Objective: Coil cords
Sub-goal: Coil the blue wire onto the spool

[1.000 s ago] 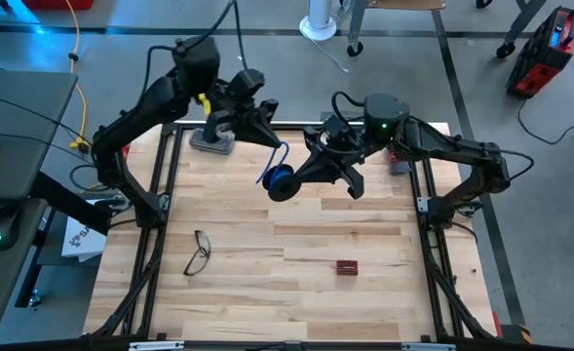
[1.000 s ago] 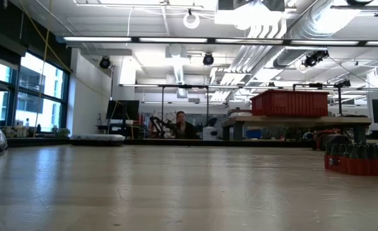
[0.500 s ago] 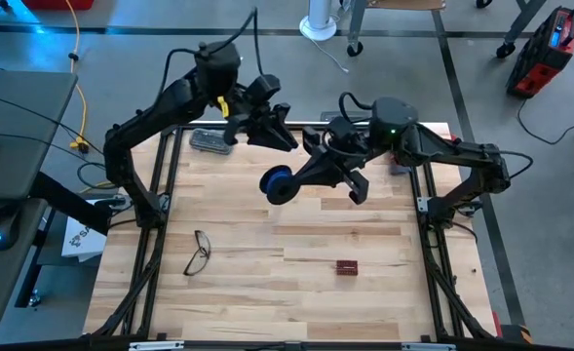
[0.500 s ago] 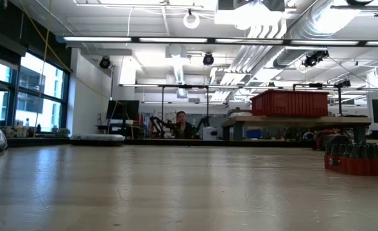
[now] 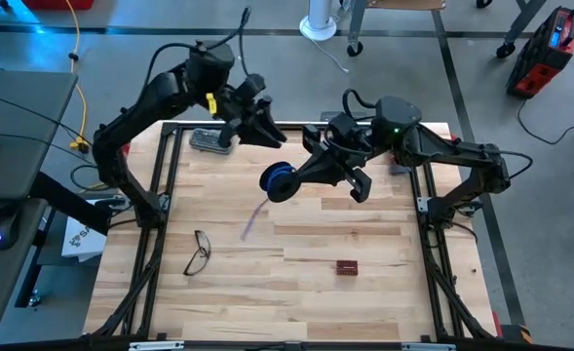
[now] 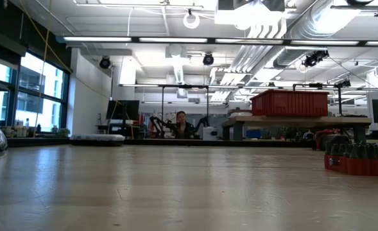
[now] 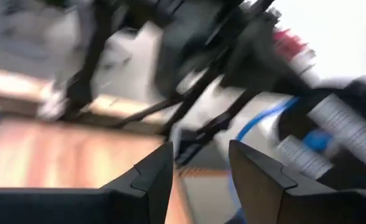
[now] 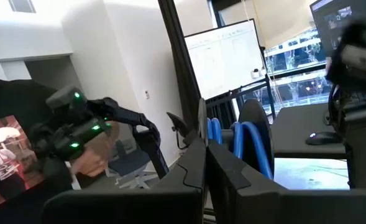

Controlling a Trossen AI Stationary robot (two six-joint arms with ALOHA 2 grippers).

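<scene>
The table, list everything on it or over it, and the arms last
Cord: one, blue and dark, coiled, held above mid-table by the right gripper, loose tail hanging toward the glasses side.
Glasses: one pair, dark, left front of the table.
Block: one, dark red, front right of centre.
Grey object: one, back left edge, under the left arm.
Left gripper: open, raised near the back, apart from the coil.
Right gripper: shut on the coil.
</scene>
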